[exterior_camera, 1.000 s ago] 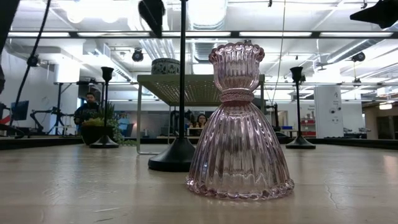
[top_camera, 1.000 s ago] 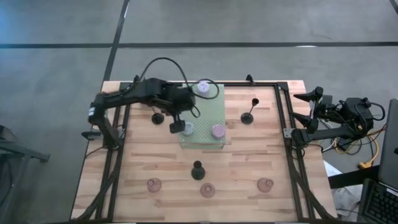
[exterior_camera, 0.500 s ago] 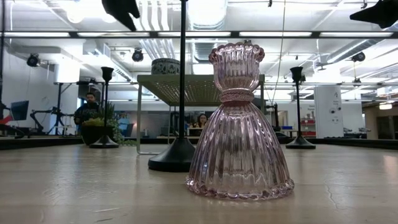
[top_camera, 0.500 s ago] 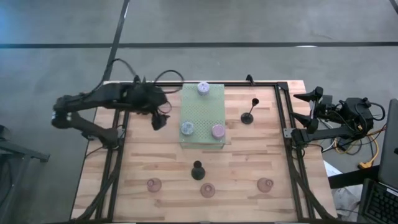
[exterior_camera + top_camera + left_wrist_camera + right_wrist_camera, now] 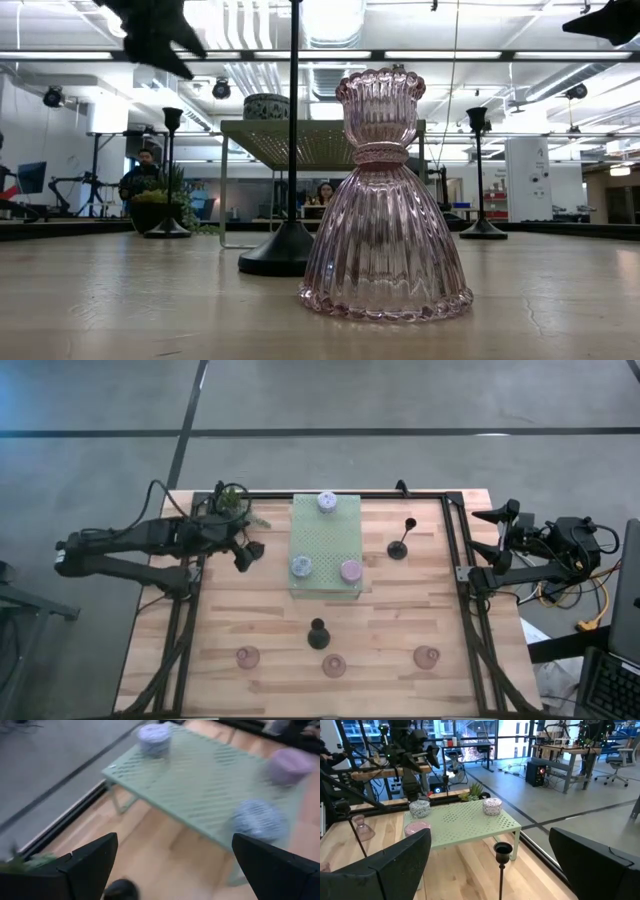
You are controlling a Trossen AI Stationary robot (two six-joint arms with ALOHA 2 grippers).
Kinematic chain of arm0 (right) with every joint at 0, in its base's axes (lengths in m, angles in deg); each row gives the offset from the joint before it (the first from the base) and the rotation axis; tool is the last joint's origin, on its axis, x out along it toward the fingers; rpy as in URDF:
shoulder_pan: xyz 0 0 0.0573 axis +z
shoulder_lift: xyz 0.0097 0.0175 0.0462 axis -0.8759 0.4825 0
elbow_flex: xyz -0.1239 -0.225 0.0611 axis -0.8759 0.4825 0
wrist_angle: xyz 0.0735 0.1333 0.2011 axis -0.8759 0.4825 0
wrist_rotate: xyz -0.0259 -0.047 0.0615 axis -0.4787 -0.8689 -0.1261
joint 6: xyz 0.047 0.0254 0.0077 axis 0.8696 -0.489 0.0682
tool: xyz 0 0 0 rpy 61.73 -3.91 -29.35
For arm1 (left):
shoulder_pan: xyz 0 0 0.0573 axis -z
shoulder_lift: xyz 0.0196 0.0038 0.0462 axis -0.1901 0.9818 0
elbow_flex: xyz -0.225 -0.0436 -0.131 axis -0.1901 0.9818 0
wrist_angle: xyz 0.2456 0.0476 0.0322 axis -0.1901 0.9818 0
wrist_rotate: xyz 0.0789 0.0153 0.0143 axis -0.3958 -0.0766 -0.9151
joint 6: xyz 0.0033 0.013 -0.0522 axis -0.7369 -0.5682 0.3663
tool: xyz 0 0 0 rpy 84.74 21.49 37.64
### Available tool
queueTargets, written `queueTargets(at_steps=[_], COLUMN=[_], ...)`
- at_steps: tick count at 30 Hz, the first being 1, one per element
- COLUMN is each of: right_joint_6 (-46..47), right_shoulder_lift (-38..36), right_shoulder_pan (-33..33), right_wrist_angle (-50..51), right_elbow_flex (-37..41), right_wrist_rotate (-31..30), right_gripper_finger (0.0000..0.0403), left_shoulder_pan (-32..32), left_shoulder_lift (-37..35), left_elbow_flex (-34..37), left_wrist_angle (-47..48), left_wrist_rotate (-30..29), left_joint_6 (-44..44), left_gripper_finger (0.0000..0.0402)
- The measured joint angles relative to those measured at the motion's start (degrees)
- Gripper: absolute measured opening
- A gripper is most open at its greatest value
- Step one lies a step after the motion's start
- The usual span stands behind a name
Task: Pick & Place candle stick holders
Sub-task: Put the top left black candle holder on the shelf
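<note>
Three small cups are seen on the pale green rack (image 5: 325, 560): a lilac cup (image 5: 327, 501) at its far edge, a pale blue cup (image 5: 301, 566) and a pink-lilac cup (image 5: 350, 570) near its front edge. Three pink glass holders (image 5: 334, 665) are lined along the table's front edge, one of them filling the low view (image 5: 385, 200). One black candlestick (image 5: 318, 633) stands between the rack and that row, another black candlestick (image 5: 400, 543) stands right of the rack, and a third (image 5: 254, 549) is partly hidden near the left gripper (image 5: 243, 555), beside the potted plant (image 5: 232, 500) at the far left corner. The left gripper is held above the table's left side, its fingers spread wide and nothing between them; the rack and its cups are seen ahead in its wrist view. The right gripper (image 5: 505, 513) is parked beyond the table's right edge, also wide apart and empty. The step is judged to be between placements, with nothing carried. The next move is judged to call for a descent onto the nearby black candlestick, with the fingers closed around its slim stem. The surface is a wooden table (image 5: 230, 620) in a black frame. An open workshop with benches and seated people is seen behind.
</note>
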Motion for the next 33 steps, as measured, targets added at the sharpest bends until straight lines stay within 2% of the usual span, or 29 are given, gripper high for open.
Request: queueTargets(at_steps=[6, 14, 19, 27, 33], right_joint_6=[0.1, 0.0, 0.2, 0.1, 0.2], right_shoulder_lift=[0.0, 0.0, 0.0, -0.1, -0.1], right_shoulder_pan=[0.0, 0.0, 0.0, 0.0, 0.0], right_wrist_angle=[0.0, 0.0, 0.0, 0.0, 0.0], right_elbow_flex=[0.0, 0.0, 0.0, 0.0, 0.0], right_wrist_rotate=[0.0, 0.0, 0.0, 0.0, 0.0], right_gripper_finger=[0.04, 0.04, 0.04, 0.04, 0.04], left_shoulder_pan=[3.4, 12.1, 13.8, 13.8, 13.3], left_shoulder_lift=[-5.0, -8.1, -7.0, -6.1, -6.2], left_elbow_flex=[5.6, 14.6, 20.8, 30.2, 37.6], left_wrist_angle=[2.1, 4.5, 0.3, -5.7, -18.9], left_wrist_rotate=[-6.7, -25.5, -32.8, -37.1, -41.6], left_joint_6=[8.3, 22.8, 30.4, 29.8, 26.4], left_gripper_finger=[0.0397, 0.0397, 0.0396, 0.0397, 0.0397])
